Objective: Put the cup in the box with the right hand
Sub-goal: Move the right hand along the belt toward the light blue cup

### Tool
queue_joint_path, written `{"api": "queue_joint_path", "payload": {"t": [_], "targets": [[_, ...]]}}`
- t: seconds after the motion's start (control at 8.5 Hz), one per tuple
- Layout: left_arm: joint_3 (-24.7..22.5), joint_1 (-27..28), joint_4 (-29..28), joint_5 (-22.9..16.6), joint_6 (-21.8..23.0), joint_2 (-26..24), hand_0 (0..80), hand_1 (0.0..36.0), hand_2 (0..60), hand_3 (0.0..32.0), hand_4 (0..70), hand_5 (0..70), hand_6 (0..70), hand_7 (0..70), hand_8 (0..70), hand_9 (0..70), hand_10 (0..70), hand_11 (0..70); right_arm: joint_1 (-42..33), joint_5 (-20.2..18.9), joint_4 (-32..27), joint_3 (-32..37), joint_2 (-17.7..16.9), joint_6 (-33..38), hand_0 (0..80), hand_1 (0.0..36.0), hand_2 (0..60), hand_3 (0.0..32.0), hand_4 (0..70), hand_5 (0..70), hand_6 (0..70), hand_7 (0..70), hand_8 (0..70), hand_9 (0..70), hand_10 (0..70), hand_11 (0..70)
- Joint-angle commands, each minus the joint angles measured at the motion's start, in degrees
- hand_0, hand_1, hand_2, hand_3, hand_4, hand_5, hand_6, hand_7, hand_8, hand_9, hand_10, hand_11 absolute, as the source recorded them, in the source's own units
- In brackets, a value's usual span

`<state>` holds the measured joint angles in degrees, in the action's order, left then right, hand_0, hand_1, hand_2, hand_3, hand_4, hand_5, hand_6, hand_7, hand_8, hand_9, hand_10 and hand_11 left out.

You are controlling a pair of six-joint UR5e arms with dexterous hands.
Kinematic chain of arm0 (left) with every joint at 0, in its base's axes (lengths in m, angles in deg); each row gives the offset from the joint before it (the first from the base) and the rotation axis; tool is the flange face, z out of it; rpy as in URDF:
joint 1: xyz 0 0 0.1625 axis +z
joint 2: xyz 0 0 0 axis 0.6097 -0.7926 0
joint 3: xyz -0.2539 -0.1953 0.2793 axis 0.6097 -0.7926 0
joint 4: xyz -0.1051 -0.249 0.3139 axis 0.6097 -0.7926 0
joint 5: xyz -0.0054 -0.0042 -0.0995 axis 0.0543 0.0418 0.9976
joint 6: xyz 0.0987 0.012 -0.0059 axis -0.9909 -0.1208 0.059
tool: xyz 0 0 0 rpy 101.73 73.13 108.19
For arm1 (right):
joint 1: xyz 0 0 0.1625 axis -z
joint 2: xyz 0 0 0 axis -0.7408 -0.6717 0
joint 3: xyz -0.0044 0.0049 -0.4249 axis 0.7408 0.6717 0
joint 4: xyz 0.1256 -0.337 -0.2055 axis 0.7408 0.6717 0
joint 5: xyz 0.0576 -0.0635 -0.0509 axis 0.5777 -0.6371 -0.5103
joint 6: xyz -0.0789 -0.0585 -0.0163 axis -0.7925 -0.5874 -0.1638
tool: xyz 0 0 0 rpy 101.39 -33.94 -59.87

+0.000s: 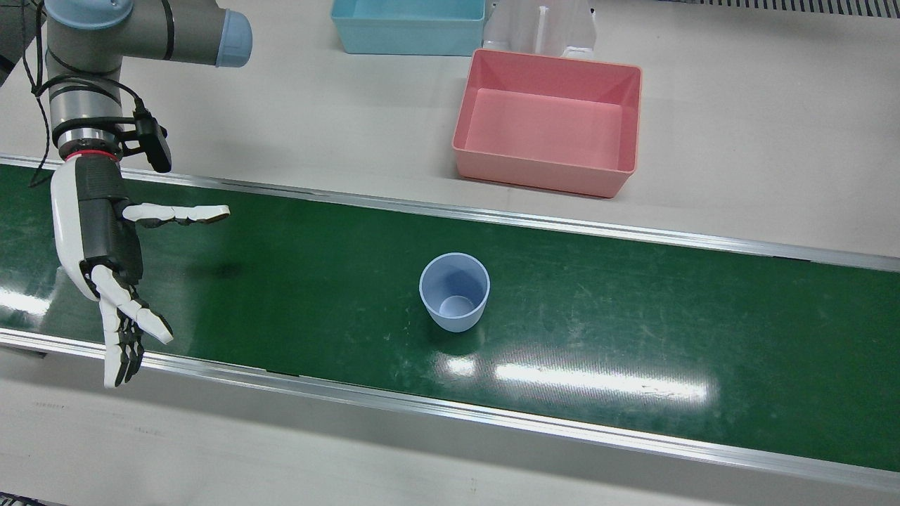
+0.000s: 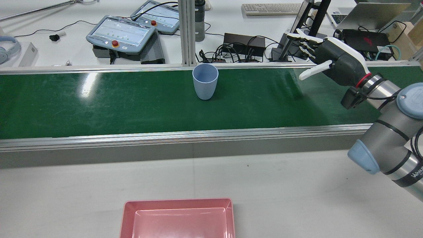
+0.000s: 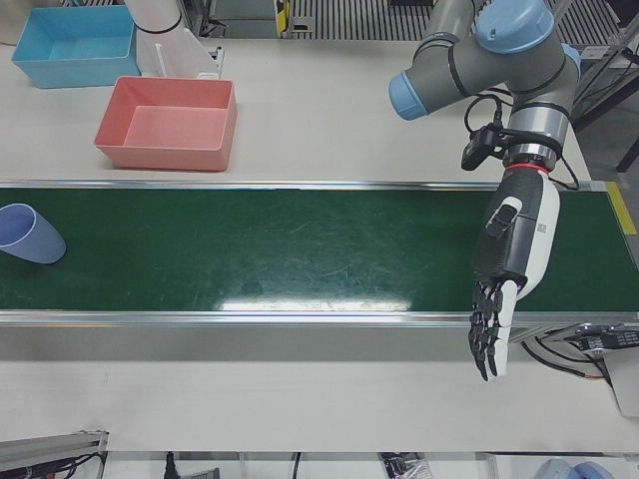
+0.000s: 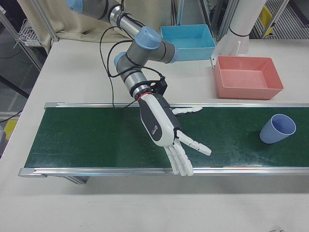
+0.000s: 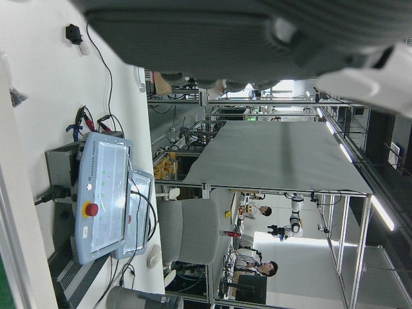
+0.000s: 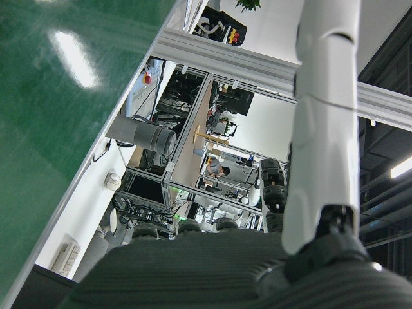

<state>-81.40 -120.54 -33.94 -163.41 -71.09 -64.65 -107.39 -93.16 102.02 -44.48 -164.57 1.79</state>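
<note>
Cup-placing starts from the right hand [image 1: 105,239], a white-and-black dexterous hand that hovers over the green conveyor belt [image 1: 633,295] with fingers spread and thumb stuck out sideways, holding nothing. Well apart from it along the belt, on its thumb side, stands the pale blue plastic cup [image 1: 454,292], upright on its narrower base with its open mouth up, so its long axis is vertical. It looks light, stiff and smooth, probably a little slippery; a wrap round the mid-wall, thumb opposite the fingers, seems the safest hold, and a hard sideways nudge could topple it. Beyond the cup, off the belt on the grey table, sits the empty pink rectangular plastic box [image 1: 548,172]. The left hand [image 3: 509,269] hangs open-fingered far from all this.
</note>
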Motion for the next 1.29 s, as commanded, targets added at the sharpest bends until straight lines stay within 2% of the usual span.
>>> {"api": "queue_joint_path", "payload": {"t": [0.0, 0.12, 0.24, 0.47, 0.94, 1.18], "targets": [[-0.03, 0.00, 0.00, 0.00, 0.06, 0.00, 0.0, 0.0, 0.0, 0.0, 0.0, 0.0, 0.0, 0.0, 0.0, 0.0, 0.0, 0.0, 2.36, 6.74, 12.67, -5.54, 2.15, 8.14, 67.3, 20.8, 0.0, 0.0, 0.0, 7.5, 0.0, 0.0, 0.0, 0.0, 0.0, 0.0], [-0.03, 0.00, 0.00, 0.00, 0.06, 0.00, 0.0, 0.0, 0.0, 0.0, 0.0, 0.0, 0.0, 0.0, 0.0, 0.0, 0.0, 0.0, 2.37, 6.86, 15.85, -6.44, 4.59, 8.86, 62.9, 24.5, 0.5, 0.0, 0.3, 7.4, 0.0, 0.0, 0.0, 0.0, 0.0, 0.0], [-0.12, 0.00, 0.00, 0.00, 0.06, 0.00, 0.0, 0.0, 0.0, 0.0, 0.0, 0.0, 0.0, 0.0, 0.0, 0.0, 0.0, 0.0, 2.81, 6.60, 20.76, -7.41, 6.45, 9.48, 61.9, 25.3, 0.5, 0.0, 0.0, 7.5, 0.0, 0.0, 0.0, 0.0, 0.0, 0.0], [-0.12, 0.00, 0.00, 0.00, -0.03, 0.00, 0.0, 0.0, 0.0, 0.0, 0.0, 0.0, 0.0, 0.0, 0.0, 0.0, 0.0, 0.0, 6.13, 7.03, 20.89, -6.37, 6.55, 9.57, 60.7, 26.4, 1.8, 0.0, 0.5, 7.2, 0.5, 0.0, 0.0, 0.0, 0.0, 0.0], [-0.03, 0.00, 0.00, 0.00, 0.06, 0.00, 0.0, 0.0, 0.0, 0.0, 0.0, 0.0, 0.0, 0.0, 0.0, 0.0, 0.0, 0.0, 11.23, 10.97, 21.16, -6.62, 7.34, 8.79, 58.6, 27.1, 3.0, 0.0, 0.0, 7.1, 0.8, 0.0, 0.0, 0.0, 0.0, 0.0], [-0.03, 0.00, 0.00, 0.00, 0.06, 0.00, 0.0, 0.0, 0.0, 0.0, 0.0, 0.0, 0.0, 0.0, 0.0, 0.0, 0.0, 0.0, 12.30, 13.44, 21.24, -7.06, 7.17, 3.46, 59.6, 25.9, 2.4, 0.0, 0.5, 7.1, 0.9, 0.0, 0.0, 0.0, 0.0, 0.0]]}}
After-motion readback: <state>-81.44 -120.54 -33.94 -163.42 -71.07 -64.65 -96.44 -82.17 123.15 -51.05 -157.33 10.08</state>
